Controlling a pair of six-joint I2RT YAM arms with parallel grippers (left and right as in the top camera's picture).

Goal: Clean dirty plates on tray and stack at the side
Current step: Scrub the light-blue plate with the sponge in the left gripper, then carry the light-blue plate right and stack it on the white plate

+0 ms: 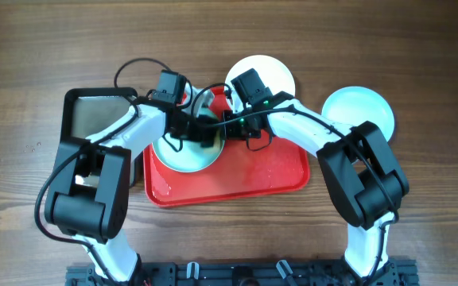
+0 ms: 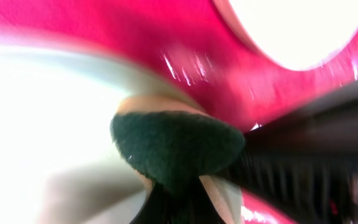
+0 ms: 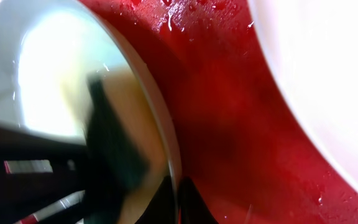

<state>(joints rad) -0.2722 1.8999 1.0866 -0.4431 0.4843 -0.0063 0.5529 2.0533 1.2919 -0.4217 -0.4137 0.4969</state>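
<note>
A pale mint-blue plate [image 1: 183, 152] lies on the left part of the red tray [image 1: 269, 179]. My left gripper [image 1: 203, 132] is shut on a sponge with a dark green scouring face [image 2: 176, 152] and presses it onto this plate [image 2: 36, 124]. My right gripper [image 1: 226, 125] is shut on the plate's right rim [image 3: 178, 202]; the sponge [image 3: 114, 146] shows on the plate [image 3: 48, 68] beside it. A white plate [image 1: 262, 73] sits at the tray's back edge. A second mint-blue plate [image 1: 359, 111] lies on the table to the right.
A black tray with a grey inside [image 1: 94, 115] stands left of the red tray, under my left arm. The red tray's surface is wet [image 3: 229, 112]. Both arms cross over the tray's back half. The wooden table [image 1: 420, 199] surrounds everything.
</note>
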